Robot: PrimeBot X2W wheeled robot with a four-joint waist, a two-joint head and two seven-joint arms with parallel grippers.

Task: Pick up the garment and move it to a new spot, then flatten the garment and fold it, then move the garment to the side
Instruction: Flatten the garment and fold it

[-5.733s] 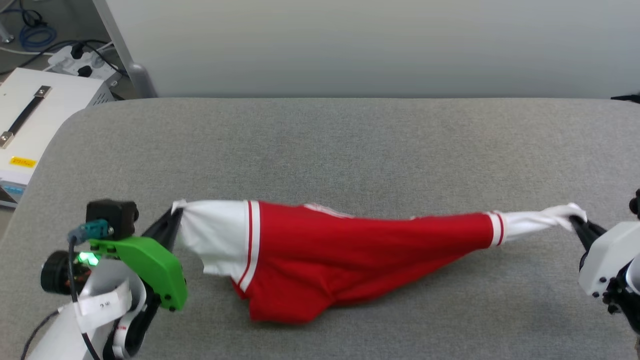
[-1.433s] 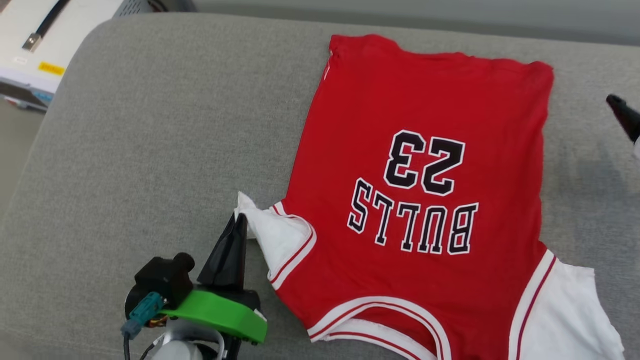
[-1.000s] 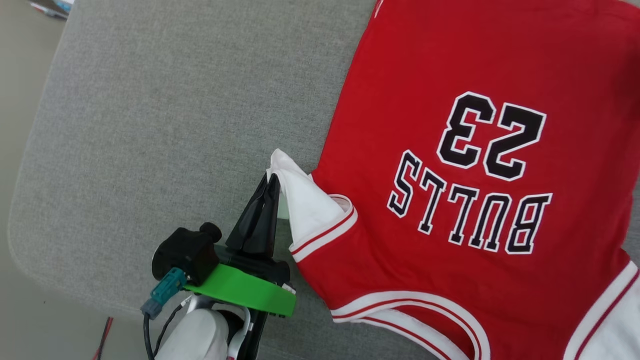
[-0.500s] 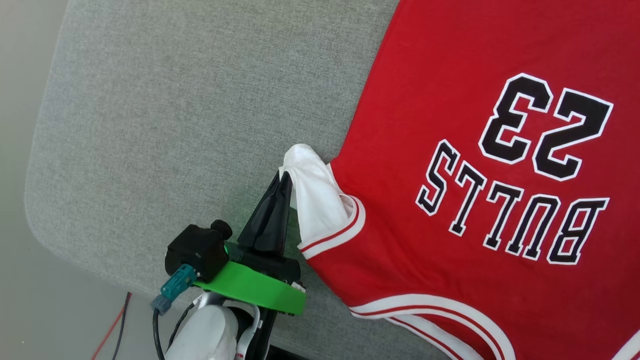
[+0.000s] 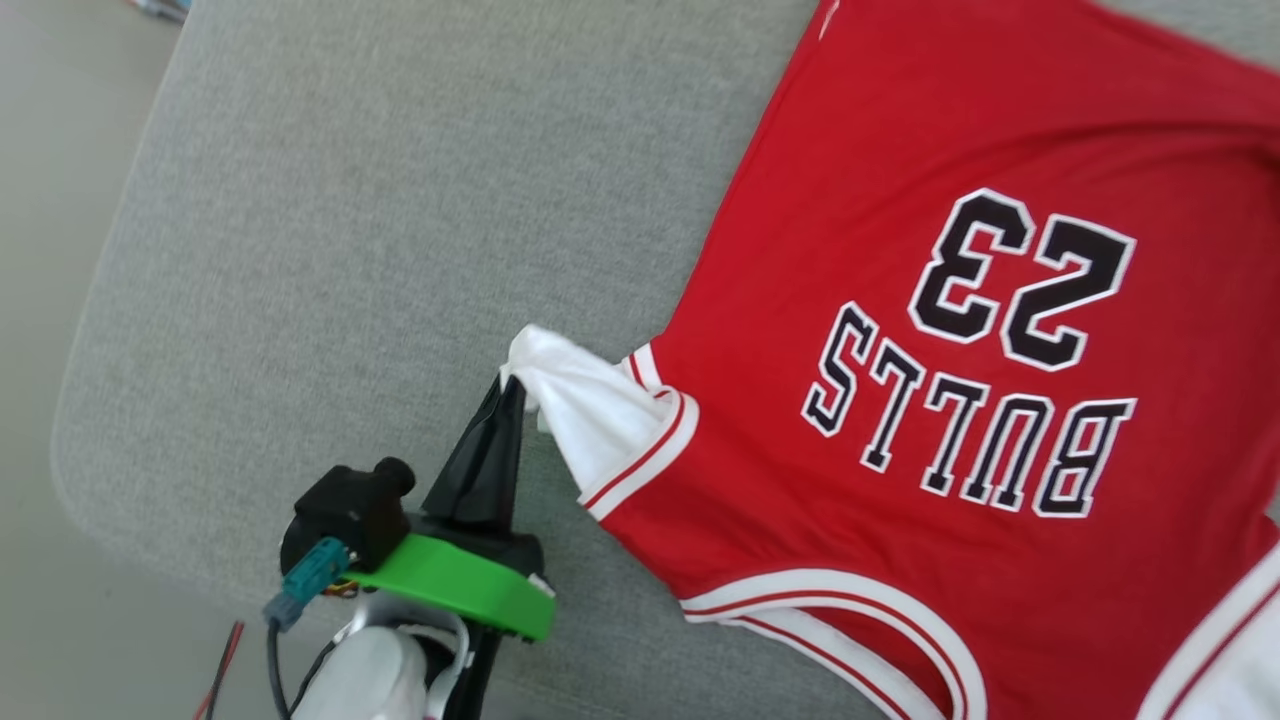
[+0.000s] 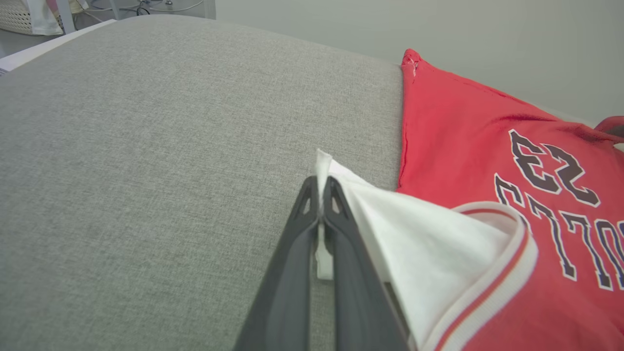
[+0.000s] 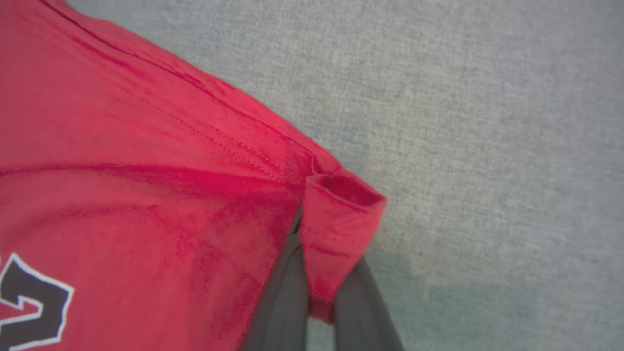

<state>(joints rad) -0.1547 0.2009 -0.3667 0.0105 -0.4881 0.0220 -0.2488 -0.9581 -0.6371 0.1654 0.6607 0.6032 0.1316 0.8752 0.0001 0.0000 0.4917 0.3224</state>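
1. Garment (image 5: 950,560): the red jersey lies spread print-up on the grey padded surface (image 5: 350,200). Its lettering reads upside down in the head view, so the collar trim is nearest the robot and the hem is on the far side.
2. Left gripper (image 5: 508,388) (image 6: 319,187): the jaws are pressed together on the tip of the white sleeve (image 5: 590,425) (image 6: 429,253), which is drawn out from the body into a raised, taut peak. Judged purpose: to pull that side flat.
3. Right gripper (image 7: 324,263): the fingers are clamped on a red hem corner (image 7: 341,204), which curls over between them. With the sleeve hold on the other side, this looks meant to tension the garment for smoothing.
4. Surroundings: the rounded edge of the padded surface and the floor (image 5: 40,400) lie near the left gripper, and a red cable (image 5: 215,670) trails on the floor. A green bracket (image 5: 460,590) sits on the left wrist.
5. Obstruction: none is apparent on the cloth, though shallow creases run near the held hem corner.
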